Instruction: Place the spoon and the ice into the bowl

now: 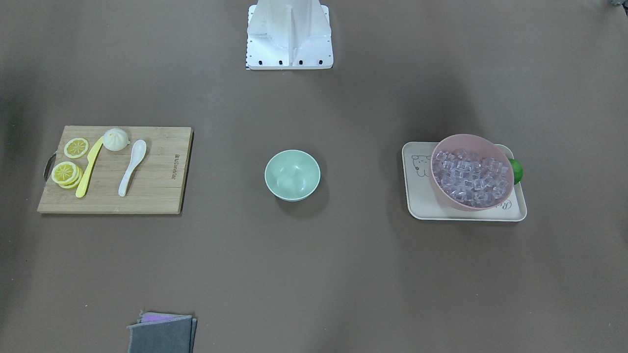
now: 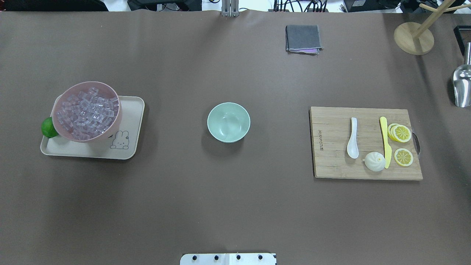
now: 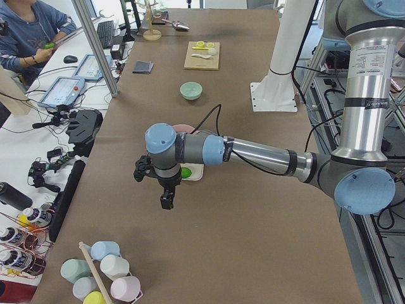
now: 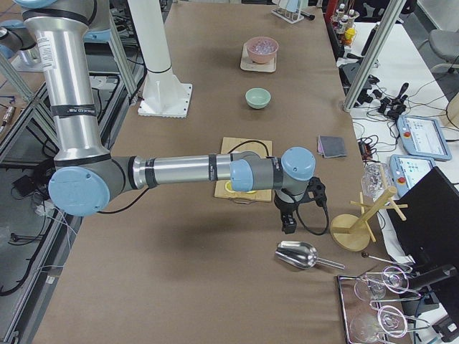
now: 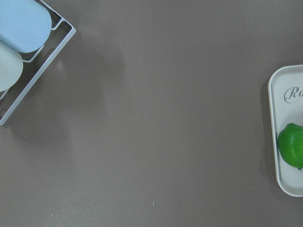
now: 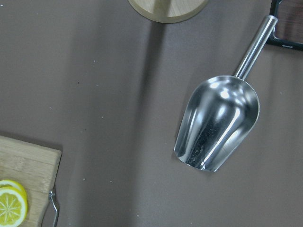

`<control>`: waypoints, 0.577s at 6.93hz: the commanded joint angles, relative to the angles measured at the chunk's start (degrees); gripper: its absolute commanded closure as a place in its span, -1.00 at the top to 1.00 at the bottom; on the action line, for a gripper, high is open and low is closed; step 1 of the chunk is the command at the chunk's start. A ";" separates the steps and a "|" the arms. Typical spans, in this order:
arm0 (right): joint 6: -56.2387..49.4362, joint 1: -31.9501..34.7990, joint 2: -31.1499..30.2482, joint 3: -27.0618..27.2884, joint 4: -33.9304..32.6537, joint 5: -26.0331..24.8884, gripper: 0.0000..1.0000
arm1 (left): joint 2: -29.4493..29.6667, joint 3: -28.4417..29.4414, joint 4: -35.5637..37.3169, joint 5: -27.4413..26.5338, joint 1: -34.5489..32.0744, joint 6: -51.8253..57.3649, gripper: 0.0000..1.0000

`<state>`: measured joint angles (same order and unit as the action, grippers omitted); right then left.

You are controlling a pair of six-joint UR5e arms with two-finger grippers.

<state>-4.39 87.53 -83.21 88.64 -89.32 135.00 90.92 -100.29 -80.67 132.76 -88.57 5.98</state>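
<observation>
Bowl (image 2: 228,122) stands upright at mid-desk (image 2: 235,206), straight ahead of the robot base.

Spoon (image 2: 353,138) lies flat on the board (image 2: 331,162), on the robot's right and well apart from the bowl. Its scoop end points toward the robot and its handle points away. On the same board a bun (image 2: 374,161) sits just beside the spoon's scoop end. The knife (image 2: 385,141) lies parallel to the spoon, with lemon slices (image 2: 401,133) beyond it.

Ice (image 2: 87,112) is a heap of clear cubes filling the pink bowl (image 2: 56,110). That bowl sits on the tray (image 2: 128,147) on the robot's left, well apart from the bowl. A lime (image 2: 48,127) rests against the pink bowl at the tray's outer end.

Left tool (image 3: 166,204) hangs over bare desk past the tray's outer end. It holds nothing that I can see; whether it is open or closed, cannot tell.

Right tool (image 4: 289,226) hangs over the desk between the board and a metal scoop (image 6: 218,123). Its state also cannot be told from this side view.

A folded cloth (image 2: 302,38) lies at the far edge.
</observation>
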 commanded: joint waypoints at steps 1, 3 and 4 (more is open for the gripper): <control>0.17 0.53 -4.99 2.92 3.59 -0.17 1.00 | -2.39 -0.86 -0.36 0.04 0.06 0.08 0.96; 0.43 0.53 -7.75 5.48 7.21 -0.08 1.00 | -3.11 -0.96 -0.36 0.04 -0.02 -0.09 0.96; 0.78 0.45 -7.67 5.49 7.23 -0.26 1.00 | -3.21 -1.48 -0.27 -0.05 -0.11 -0.36 0.96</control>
<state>-3.96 88.03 -90.20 93.48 -82.99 134.85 88.06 -101.28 -81.00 132.78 -88.59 5.86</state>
